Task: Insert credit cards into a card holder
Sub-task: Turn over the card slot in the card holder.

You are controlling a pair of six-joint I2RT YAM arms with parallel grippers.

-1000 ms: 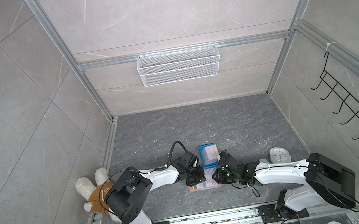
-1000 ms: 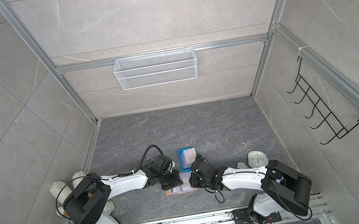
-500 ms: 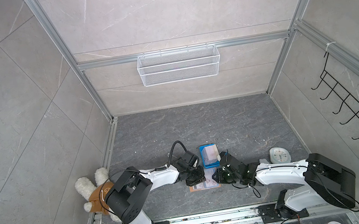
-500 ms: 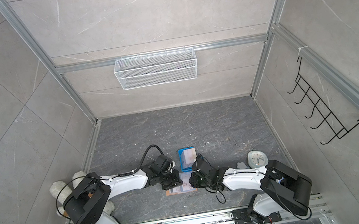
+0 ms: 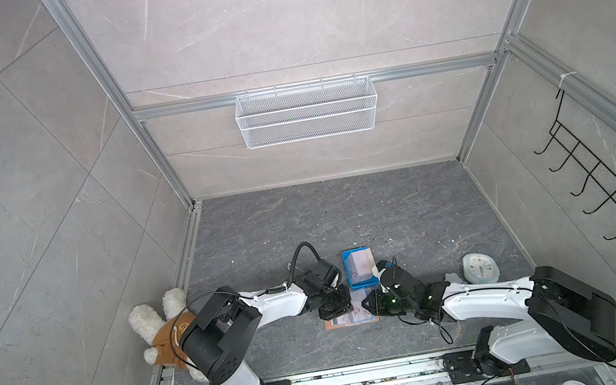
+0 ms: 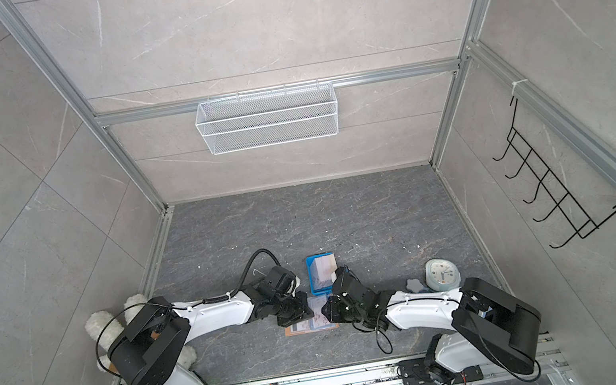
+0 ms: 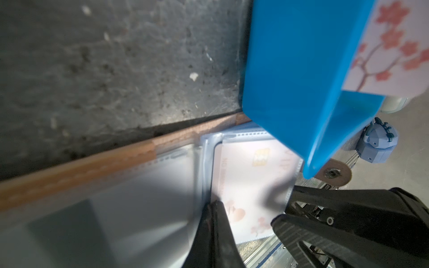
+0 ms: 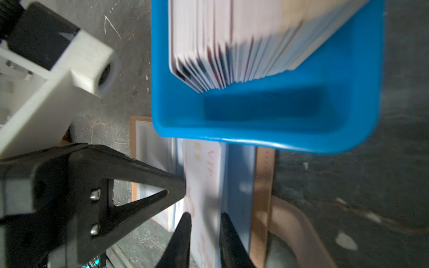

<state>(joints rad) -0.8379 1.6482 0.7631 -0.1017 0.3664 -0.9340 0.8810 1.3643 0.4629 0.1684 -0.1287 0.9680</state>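
The tan card holder (image 5: 350,318) (image 6: 310,324) lies open on the floor between both arms, its leather edge (image 7: 92,162) framing clear sleeves. One pale credit card (image 7: 250,183) (image 8: 204,181), with a gold chip and pink print, sits partly inside a sleeve. My left gripper (image 7: 214,205) (image 5: 336,302) is shut on the edge of a clear sleeve beside that card. My right gripper (image 8: 205,220) (image 5: 372,304) has its jaws a little apart at the card's outer end, the card's face showing between them. More credit cards (image 8: 232,46) stand in the blue tray (image 8: 267,137).
The blue tray (image 5: 360,273) stands just behind the card holder. A small clock (image 5: 479,267) and a grey-blue figure (image 7: 376,143) lie to the right, a teddy bear (image 5: 160,330) to the left. A wire basket (image 5: 306,112) hangs on the back wall.
The right gripper's jaws have narrowed a little. The right arm has shifted slightly; neither the left arm nor the card holder has visibly shifted.
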